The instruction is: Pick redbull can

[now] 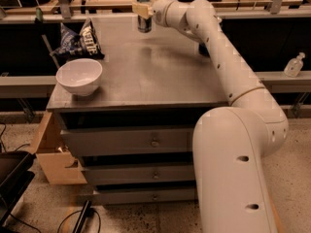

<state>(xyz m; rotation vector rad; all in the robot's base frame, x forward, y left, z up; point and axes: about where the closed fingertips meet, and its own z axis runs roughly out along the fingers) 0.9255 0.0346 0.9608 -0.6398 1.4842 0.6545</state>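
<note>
The redbull can (144, 24) is a slim can with a dark blue and silver body and a silver top, at the far edge of the grey table (160, 81). My gripper (143, 9) reaches in from the right on the long white arm. Its tan fingers (141, 9) are shut around the can's upper half. The can hangs upright just above the tabletop, with a faint shadow beneath it.
A white bowl (79, 75) stands at the table's front left corner. A dark chip bag (80, 40) lies behind it. A cardboard box sits on the floor at the lower left. A clear bottle (293, 64) stands on a ledge at the right.
</note>
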